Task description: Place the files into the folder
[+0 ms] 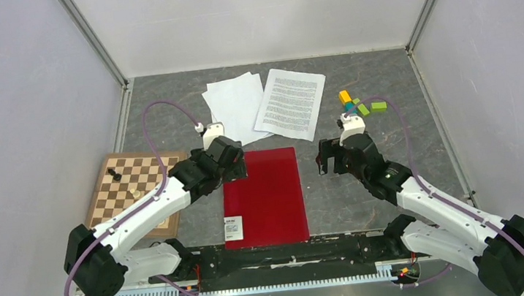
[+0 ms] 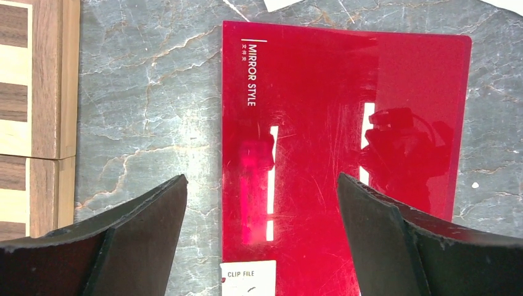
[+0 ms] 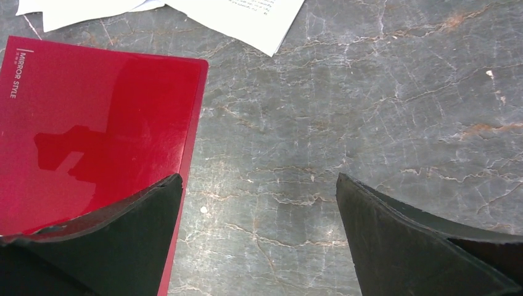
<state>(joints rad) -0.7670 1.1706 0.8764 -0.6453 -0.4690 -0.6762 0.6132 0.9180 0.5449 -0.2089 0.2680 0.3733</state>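
Red folder lies shut at table centre, nothing picked up yet
Left gripper hangs spread over its left edge, likely to lift the cover; right gripper spread at its 3 o'clock; files lie at 12 o'clock

The top camera sits high up behind the two arms and looks down and forward. It is far off, so it sees the whole counter. The left wrist camera looks down from close by, past the left claw, at the folder and the chessboard edge. The right wrist camera is just as near, looking past the right claw at the counter by the folder's right edge. All three views share the folder. The top and right views share the printed sheet.
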